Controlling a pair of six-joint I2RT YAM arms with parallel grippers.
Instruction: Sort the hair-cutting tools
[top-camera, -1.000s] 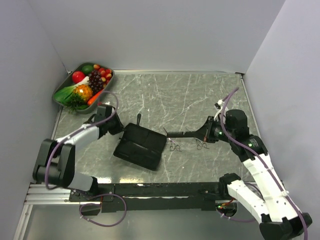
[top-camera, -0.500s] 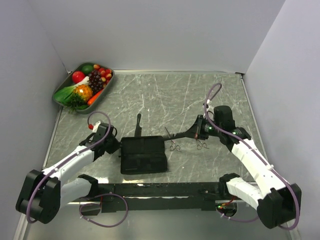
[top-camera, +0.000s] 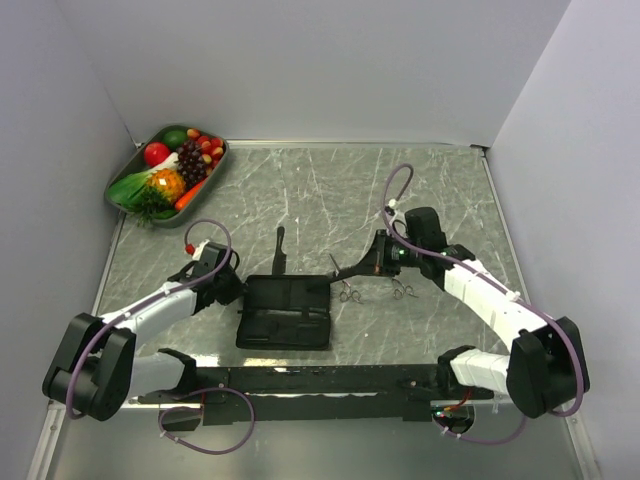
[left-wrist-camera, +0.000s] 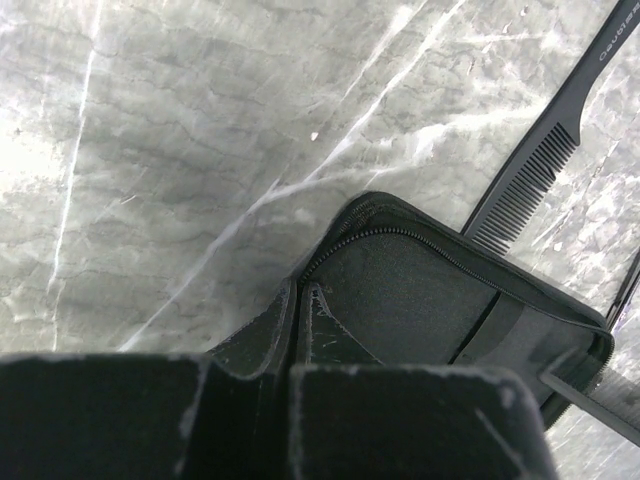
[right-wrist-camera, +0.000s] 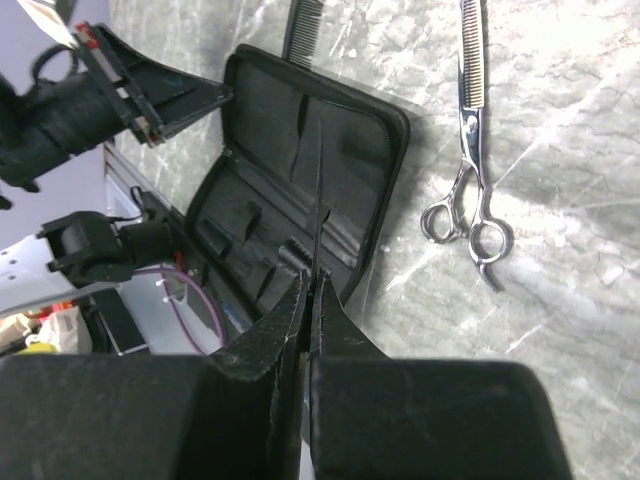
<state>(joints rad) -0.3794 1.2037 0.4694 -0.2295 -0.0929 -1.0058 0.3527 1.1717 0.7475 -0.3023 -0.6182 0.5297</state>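
Grey marbled table (top-camera: 440, 190), plain walls on 3 sides. Fruit tray (top-camera: 167, 170) sits far out beyond the left gripper, no part of this job.

Pouch (top-camera: 285, 312) lies unzipped and open flat, right at the left gripper (top-camera: 236, 290). That gripper's fingers are pressed together, tips at the zip edge. Cannot tell whether any fabric is caught between them. Soft and limp by the look: likely to drag or fold, not lift stiff.

Right gripper (top-camera: 372, 264) is pinched tight on the held comb (top-camera: 342, 272), which juts past its fingertips toward the pouch. Judged light, stiff, smooth and thin; could pivot in a narrow pinch. Best taken on the spine, not the teeth.

Tail comb (top-camera: 278, 250) lies flat just beyond the pouch, ahead of the left fingertips.

Pouch-side scissors (top-camera: 347, 292) lie under the held comb. Right-side scissors (top-camera: 404, 290) lie close beside the right gripper. Thin steel flat on stone, probably slick and hard to get under. The rings or the pivot look the surest hold.

Views:
- Right wrist alone shows the pouch's inner slots, the held comb (right-wrist-camera: 320, 190) edge-on, and a toothed blade on 1 scissors (right-wrist-camera: 470, 120).
- Left wrist alone shows the tail comb's (left-wrist-camera: 540, 170) handle lettering.
- Top view alone shows all 4 tools together.
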